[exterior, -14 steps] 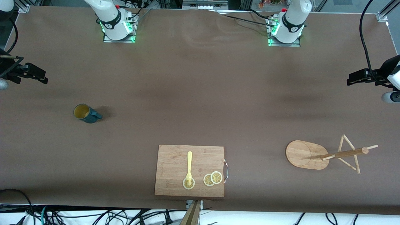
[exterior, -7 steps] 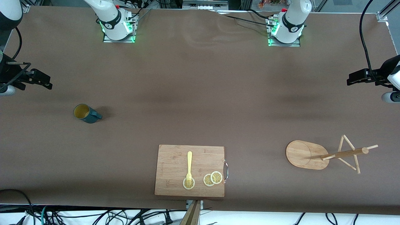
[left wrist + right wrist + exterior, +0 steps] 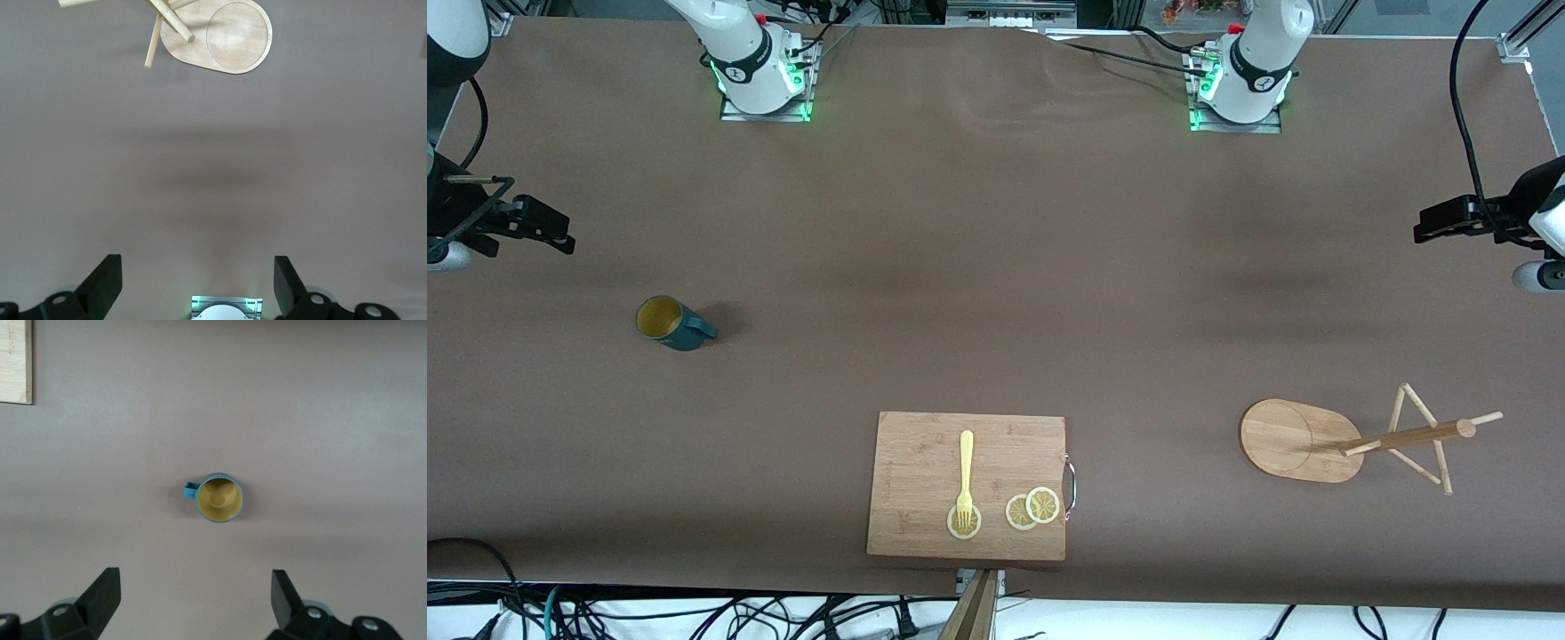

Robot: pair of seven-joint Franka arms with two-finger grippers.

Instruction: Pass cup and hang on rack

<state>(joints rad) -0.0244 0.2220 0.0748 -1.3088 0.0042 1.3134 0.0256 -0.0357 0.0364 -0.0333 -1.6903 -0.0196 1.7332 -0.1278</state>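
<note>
Cup [image 3: 669, 324] stands upright on the brown surface [image 3: 996, 267] toward the right arm's end, its yellowish inside showing and its handle pointing toward the middle of the surface. In the right wrist view the cup [image 3: 220, 498] sits alone on the cloth, apart from both fingers, with a corner of the cutting board [image 3: 15, 360] at the picture's edge.

The right end effector [image 3: 538, 227] hangs in the air over the surface's edge at the right arm's end, not over the cup; its fingers [image 3: 100, 597] stand wide apart and hold nothing.

The rack [image 3: 1352, 440] stands toward the left arm's end, about as near to the front camera as the cutting board [image 3: 967, 484]. Its flat oval base rests on the cloth and the post with thin pegs rises from it. The left wrist view shows the rack [image 3: 227, 37] well apart from that arm's fingers.

The left end effector [image 3: 1449, 222] waits in the air over the surface's edge at the left arm's end, its fingers [image 3: 103, 283] spread apart and empty.

On the cutting board, which has a metal handle on the side toward the rack, lie a yellow fork [image 3: 966, 476] and three lemon slices [image 3: 1032, 508]; the fork's tines rest on one slice, and the other two overlap each other.
</note>
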